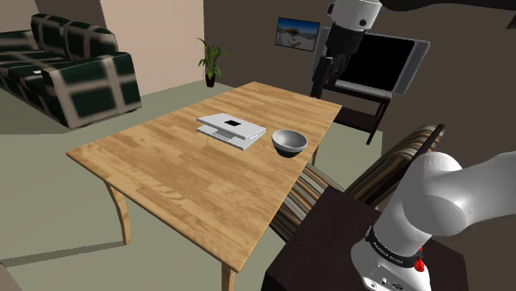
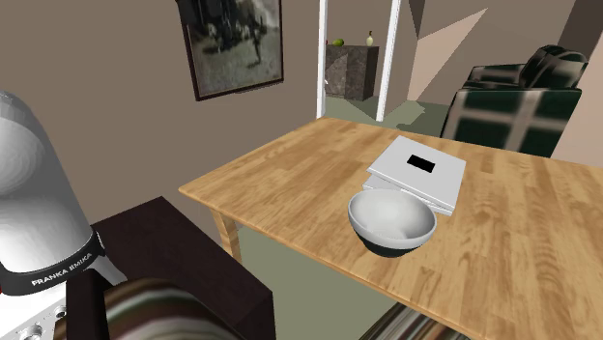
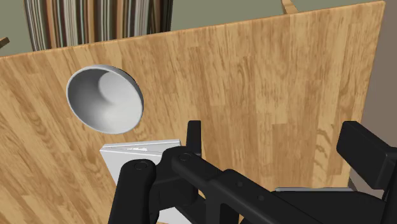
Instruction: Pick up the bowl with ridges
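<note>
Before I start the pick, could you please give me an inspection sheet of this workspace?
Surface: wooden table, level, carrying two things.
Job's things: grey bowl, upright, near the table edge on the stand's side; its ridges are too faint to make out.
Clutter: flat white slab with a black patch, lying close beside the bowl.
Hand: open, high above the table, holding nothing, well apart from the bowl.
Cables: nothing seen.
Surroundings: striped chair against the table edge, checked sofa, potted plant, dark screen on a stand.
</note>
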You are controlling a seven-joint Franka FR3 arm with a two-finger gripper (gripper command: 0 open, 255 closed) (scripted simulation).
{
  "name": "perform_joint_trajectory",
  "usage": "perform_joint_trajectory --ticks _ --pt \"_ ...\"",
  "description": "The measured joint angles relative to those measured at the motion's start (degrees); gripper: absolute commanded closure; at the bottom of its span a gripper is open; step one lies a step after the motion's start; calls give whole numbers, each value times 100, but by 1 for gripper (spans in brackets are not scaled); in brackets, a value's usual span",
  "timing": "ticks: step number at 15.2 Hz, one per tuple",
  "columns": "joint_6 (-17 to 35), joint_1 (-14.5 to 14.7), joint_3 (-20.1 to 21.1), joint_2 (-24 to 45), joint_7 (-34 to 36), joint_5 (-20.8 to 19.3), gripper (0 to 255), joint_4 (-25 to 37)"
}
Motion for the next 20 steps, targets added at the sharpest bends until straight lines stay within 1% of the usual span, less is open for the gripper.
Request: perform_joint_trajectory --ticks 1,3,8,15,20 --pt "0 0 0 0 0 0 0 0" --pt "208 -22 -47 89 -32 -47 0 -124" --pt "1092 -140 -310 478 -221 -273 0 -609" --pt "2484 -346 -724 1407 -485 -604 0 -1042" --pt "3421 -484 -1031 2321 -693 -787 0 -1023"
